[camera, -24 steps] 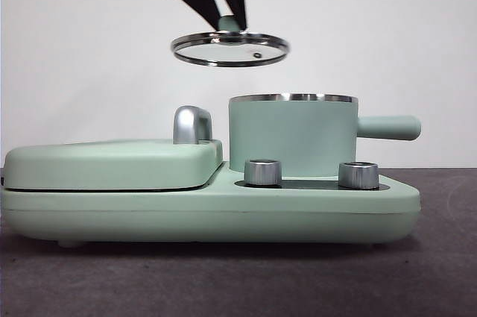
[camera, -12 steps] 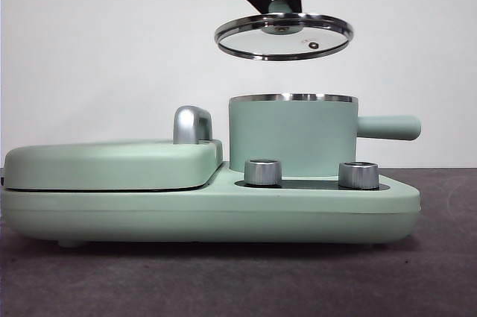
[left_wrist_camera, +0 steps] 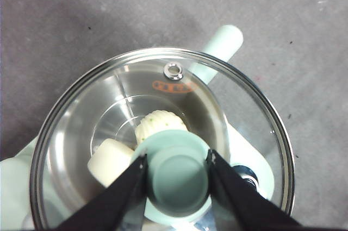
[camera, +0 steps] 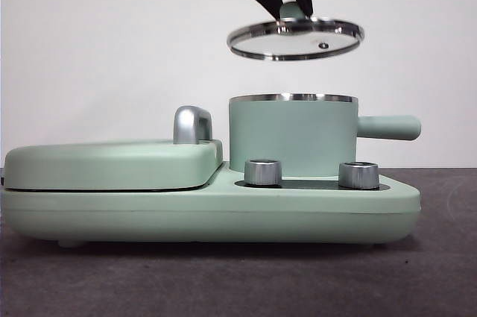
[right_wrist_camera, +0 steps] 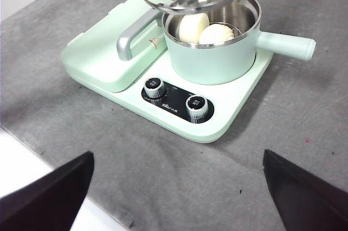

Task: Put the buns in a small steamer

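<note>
Your left hand (left_wrist_camera: 176, 174) grips the lid (camera: 296, 37) by its knob, hovering above the steamer (camera: 292, 134). Below it, both buns (right_wrist_camera: 205, 29) sit inside. Your right hand (right_wrist_camera: 174, 187) waits, spread wide.

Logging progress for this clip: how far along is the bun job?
Done: both buns lie inside the pot. In hand: the left end effector holds the glass lid by its knob, above the pot. Left: probably only setting the lid on. The right end effector waits, open.
</note>
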